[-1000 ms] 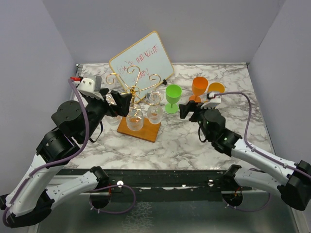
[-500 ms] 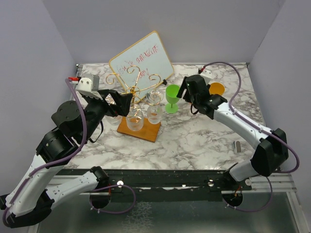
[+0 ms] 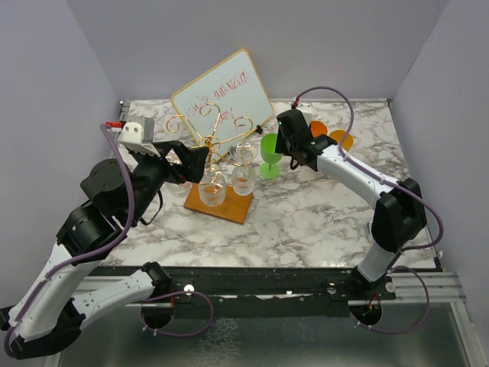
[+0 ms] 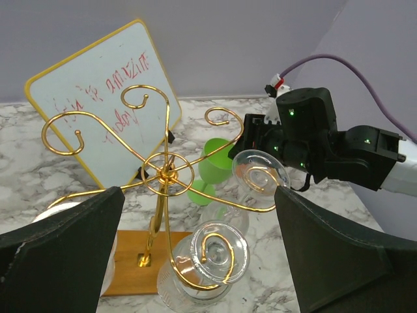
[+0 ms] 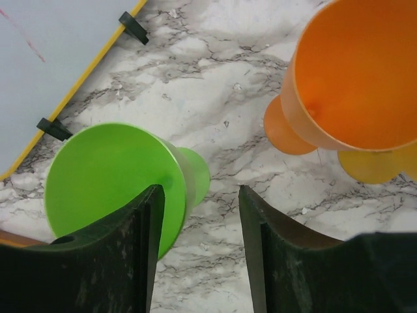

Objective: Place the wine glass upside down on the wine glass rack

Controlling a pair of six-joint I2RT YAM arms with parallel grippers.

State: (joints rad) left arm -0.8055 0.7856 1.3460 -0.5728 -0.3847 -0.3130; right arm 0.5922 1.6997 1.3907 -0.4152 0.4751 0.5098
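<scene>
A green wine glass (image 3: 272,147) stands upright on the marble table to the right of the wine glass rack (image 3: 211,130), a gold wire stand on a wooden base (image 3: 221,205). My right gripper (image 3: 285,156) reaches down at the green wine glass (image 5: 111,176) from the right. It is open: its left finger (image 5: 133,254) lies over the bowl's mouth, and the right finger (image 5: 273,254) stands clear outside the wall. My left gripper (image 4: 199,195) is open wide in front of the wine glass rack (image 4: 166,173), touching nothing.
Clear glasses (image 3: 212,187) (image 3: 243,177) hang upside down on the rack's curls. Two orange glasses (image 3: 315,131) (image 3: 340,140) stand right of the green one, close to my right wrist. A tilted whiteboard (image 3: 221,95) leans behind the rack.
My right arm moved a short way back and down, above the green glass, and its jaws have narrowed. The left arm has stayed still.
</scene>
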